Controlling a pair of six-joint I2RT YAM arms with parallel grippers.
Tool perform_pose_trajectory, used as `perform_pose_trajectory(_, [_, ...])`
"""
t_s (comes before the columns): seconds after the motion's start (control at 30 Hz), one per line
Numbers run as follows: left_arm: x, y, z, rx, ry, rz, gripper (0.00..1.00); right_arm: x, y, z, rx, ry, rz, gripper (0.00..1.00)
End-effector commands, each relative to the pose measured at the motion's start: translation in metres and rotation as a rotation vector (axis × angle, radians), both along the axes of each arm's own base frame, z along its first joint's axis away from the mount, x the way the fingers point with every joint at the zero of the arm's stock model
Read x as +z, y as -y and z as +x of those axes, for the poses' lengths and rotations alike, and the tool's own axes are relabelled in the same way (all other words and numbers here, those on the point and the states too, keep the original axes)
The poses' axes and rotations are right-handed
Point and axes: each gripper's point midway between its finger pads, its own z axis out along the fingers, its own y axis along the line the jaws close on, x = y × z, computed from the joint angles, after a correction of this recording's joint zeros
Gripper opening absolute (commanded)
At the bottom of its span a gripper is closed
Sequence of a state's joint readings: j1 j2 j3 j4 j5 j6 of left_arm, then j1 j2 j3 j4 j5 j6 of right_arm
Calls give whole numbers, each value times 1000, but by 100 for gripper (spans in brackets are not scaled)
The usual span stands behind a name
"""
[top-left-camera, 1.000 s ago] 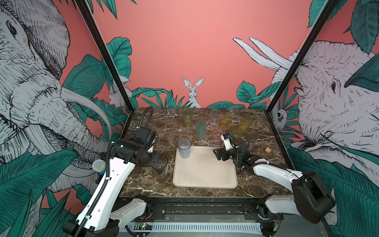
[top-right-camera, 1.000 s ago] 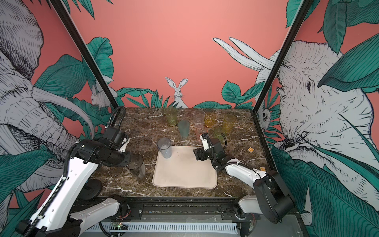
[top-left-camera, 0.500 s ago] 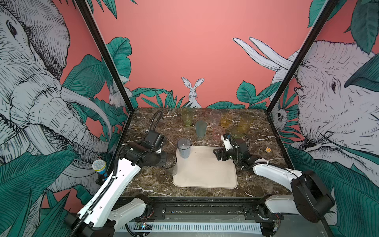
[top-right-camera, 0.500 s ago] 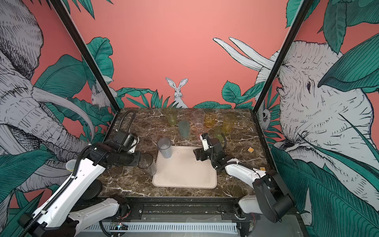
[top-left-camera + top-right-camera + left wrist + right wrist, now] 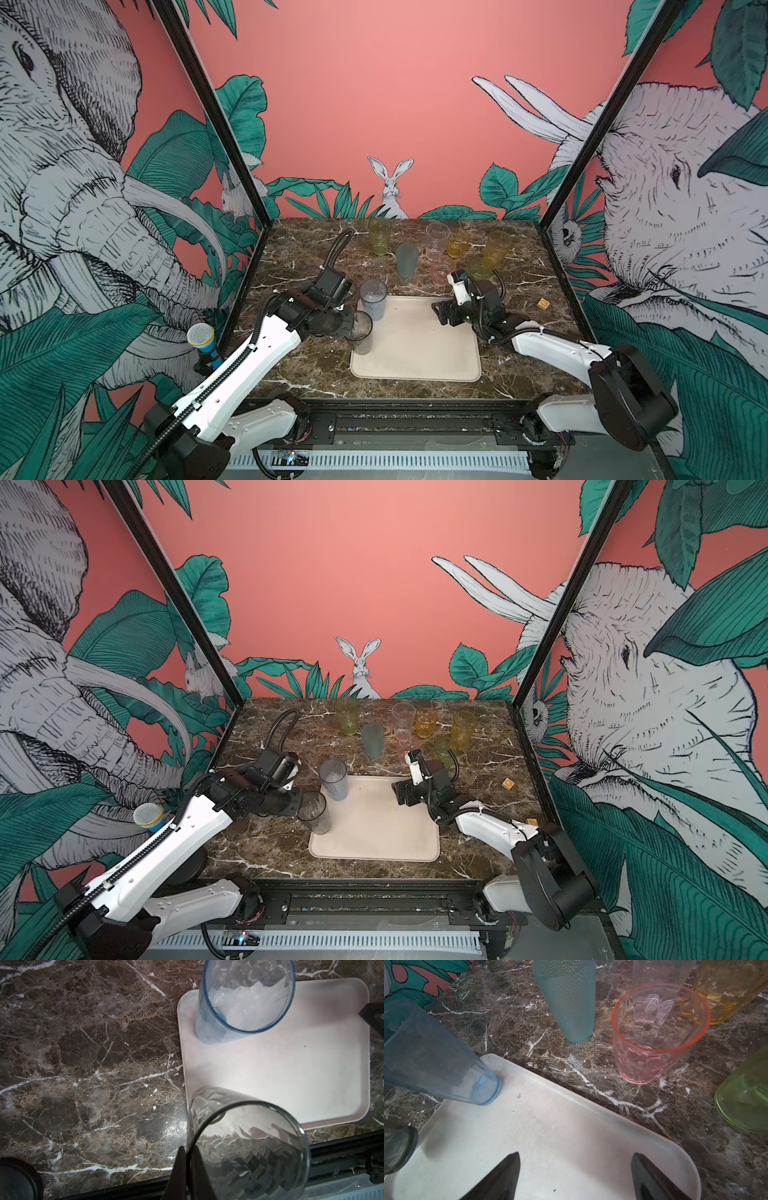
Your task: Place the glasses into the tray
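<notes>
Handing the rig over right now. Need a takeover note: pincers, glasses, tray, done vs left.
Left pincer: shut on the rim of the smoky glass, at the left edge of the tray; cannot tell whether its base is down.
Right pincer: open, empty, over the tray's far right part.
Done: blue-grey glass stands in the tray's far left corner.
Left: set the smoky glass inside the tray, then bring seven from the marble table behind it: tall green glass, teal glass, clear glass, amber glass, yellow glass, pink glass, short green glass.
</notes>
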State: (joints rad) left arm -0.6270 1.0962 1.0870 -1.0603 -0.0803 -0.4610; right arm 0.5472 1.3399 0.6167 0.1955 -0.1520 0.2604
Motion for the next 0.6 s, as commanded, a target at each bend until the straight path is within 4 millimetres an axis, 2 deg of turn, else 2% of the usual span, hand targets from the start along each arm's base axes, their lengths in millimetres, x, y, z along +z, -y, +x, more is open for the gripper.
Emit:
perform_pose_trajectory(0.0, [-1,4,9,24,38,-3,0,12,-5,7,2,32,5,86])
perform_pose_trajectory(0.57, [-18,27,22,-2,42,10,0,13,-5,7,2,31,4,86])
